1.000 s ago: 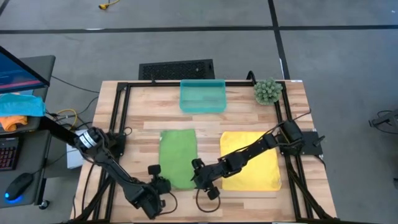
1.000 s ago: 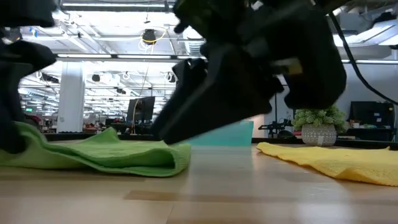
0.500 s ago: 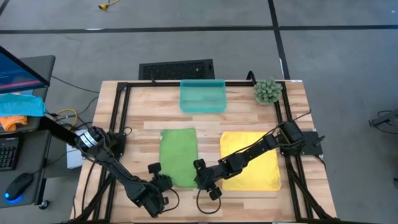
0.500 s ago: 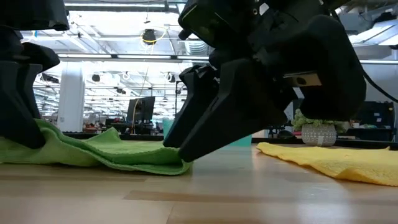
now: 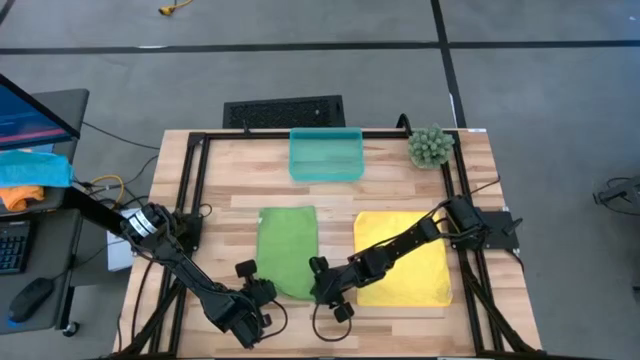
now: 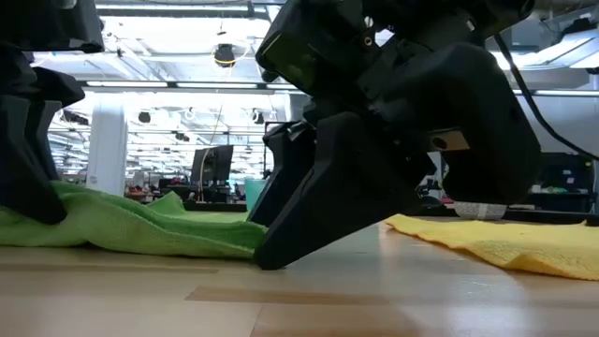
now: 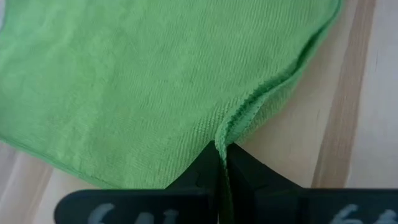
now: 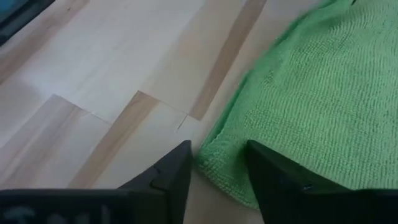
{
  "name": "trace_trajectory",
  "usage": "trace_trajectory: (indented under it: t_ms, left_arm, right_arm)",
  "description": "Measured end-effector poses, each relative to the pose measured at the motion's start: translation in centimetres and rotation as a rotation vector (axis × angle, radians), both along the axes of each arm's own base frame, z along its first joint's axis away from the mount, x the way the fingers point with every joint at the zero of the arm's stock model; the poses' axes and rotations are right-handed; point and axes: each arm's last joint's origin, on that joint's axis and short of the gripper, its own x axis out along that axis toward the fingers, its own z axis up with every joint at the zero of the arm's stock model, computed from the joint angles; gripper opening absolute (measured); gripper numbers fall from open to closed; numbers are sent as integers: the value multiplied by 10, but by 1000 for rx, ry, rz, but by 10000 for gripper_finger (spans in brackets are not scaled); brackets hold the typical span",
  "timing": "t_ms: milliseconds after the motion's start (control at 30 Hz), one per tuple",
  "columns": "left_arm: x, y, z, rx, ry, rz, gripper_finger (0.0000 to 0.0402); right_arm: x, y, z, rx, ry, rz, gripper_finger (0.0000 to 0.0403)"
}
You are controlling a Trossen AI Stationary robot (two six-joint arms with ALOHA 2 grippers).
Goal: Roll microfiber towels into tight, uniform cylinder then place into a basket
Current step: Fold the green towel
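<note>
Left gripper (image 7: 221,177) pinches the near edge of the light green microfiber towel (image 5: 287,250), which lies flat on the wooden table (image 5: 400,185) (one small fold raised). Right gripper (image 8: 217,171) straddles the towel's other near corner, fingers apart.

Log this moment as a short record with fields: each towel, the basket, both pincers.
green towel: flat on the table, left of the yellow one, near edge lifted
yellow towel: spread flat, partly under the right arm
basket: at the table's far edge, no towel in it
left pincer: shut on the green towel's near edge, cloth pinched into a ridge
right pincer: open, fingers straddling the green towel's near right corner, not yet closed
rolling: not started on either towel
</note>
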Motion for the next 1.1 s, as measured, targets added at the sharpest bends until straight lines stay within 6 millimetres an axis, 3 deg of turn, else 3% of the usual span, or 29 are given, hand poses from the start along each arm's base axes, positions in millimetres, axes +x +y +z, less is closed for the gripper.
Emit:
trace_trajectory:
  t_ms: [300, 467, 667, 900, 1100]
  left_arm:
    - [-3, -1, 0, 16, 28, -26, 2]
    - [-2, -2, 5, 28, 53, -49, 2]
    - [-8, -13, 30, 98, 64, -39, 2]
    - [-14, -28, 54, 84, 82, -59, 2]
    - [-20, -32, 69, 131, 65, -40, 2]
  right_arm:
    - [-2, -2, 7, -11, 3, -18, 18]
    - [-7, 1, 24, -3, -10, -51, 28]
    - [-15, 12, 37, -7, -17, -93, 9]
    - [-8, 38, 68, 42, -45, -67, 23]
    - [-10, 57, 93, -43, -57, -101, 7]
